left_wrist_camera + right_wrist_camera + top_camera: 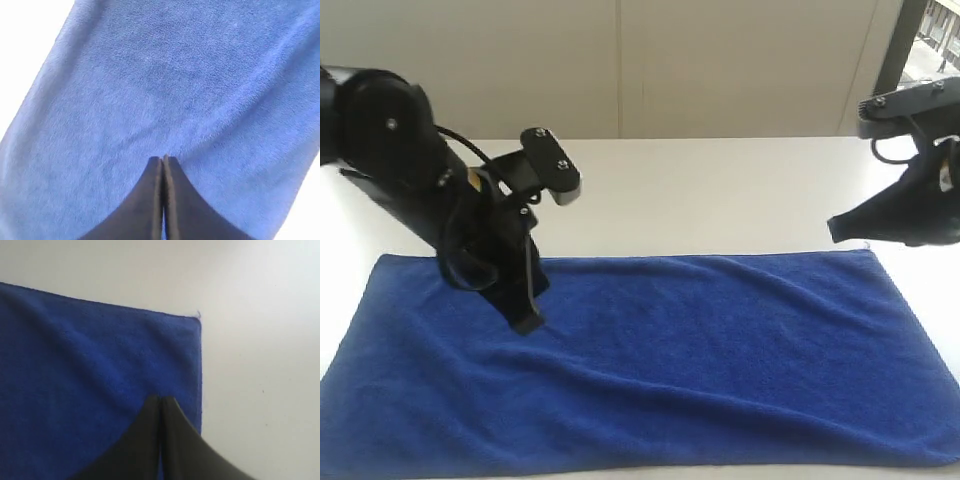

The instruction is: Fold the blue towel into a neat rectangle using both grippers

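The blue towel (650, 365) lies spread flat and long across the white table, slightly rippled. My left gripper (525, 320) hangs over the towel's left part with its jaws pressed together and nothing between them; in the left wrist view its tips (163, 159) sit above blue cloth (165, 90). My right gripper (838, 230) is raised just above the towel's far right corner, shut and empty. The right wrist view shows those tips (160, 399) over the towel (75, 390) near its corner edge.
The white table (720, 190) runs bare behind the towel and to its right (260, 365). A pale wall stands behind it, with a dark window frame (895, 50) at the upper right. The towel's front edge lies close to the table's front.
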Available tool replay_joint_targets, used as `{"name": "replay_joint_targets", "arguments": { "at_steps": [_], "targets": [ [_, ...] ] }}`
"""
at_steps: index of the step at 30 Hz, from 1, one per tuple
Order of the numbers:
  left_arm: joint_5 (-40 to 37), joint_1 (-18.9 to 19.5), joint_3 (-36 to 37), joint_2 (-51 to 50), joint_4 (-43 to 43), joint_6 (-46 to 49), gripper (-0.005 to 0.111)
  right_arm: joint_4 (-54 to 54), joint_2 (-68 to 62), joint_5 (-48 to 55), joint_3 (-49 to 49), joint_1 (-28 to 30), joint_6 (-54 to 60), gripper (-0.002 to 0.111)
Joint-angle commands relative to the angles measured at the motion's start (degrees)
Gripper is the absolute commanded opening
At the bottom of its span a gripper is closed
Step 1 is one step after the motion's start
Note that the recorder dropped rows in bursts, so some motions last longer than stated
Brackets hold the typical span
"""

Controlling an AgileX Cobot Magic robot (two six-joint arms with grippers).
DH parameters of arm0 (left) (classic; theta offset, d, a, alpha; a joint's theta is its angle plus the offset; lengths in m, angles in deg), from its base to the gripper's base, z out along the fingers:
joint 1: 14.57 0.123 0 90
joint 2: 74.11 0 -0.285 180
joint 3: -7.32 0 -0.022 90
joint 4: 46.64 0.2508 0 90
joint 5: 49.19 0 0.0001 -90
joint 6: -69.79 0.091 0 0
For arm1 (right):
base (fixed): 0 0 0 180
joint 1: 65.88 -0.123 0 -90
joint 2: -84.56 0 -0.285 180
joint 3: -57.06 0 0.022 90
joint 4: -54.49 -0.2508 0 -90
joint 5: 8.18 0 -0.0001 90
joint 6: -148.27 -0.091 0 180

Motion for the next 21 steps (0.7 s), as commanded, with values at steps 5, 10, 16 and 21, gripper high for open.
{"name": "replay_joint_targets", "arguments": {
  "at_steps": [5, 10, 16, 21],
  "targets": [
    [-4.9, -0.2, 22.2, 15.5, 22.9, -33.1, 0.000, -32.3, -21.3, 2.8, -15.2, 10.2, 39.8, 0.000],
    [-3.7, -0.2, 27.5, 17.9, 26.1, -38.6, 0.000, -32.1, -29.5, 0.4, -18.4, 12.5, 39.8, 0.000],
    [3.1, 0.3, 30.9, 17.8, 28.1, -39.9, 0.000, -30.6, -35.2, -6.3, -22.1, 12.8, 39.7, 0.000],
    [0.4, 5.7, 32.6, 15.5, 30.8, -49.2, 0.000, -26.8, -36.5, -6.0, -25.2, 12.9, 38.1, 0.000]
  ]
}}
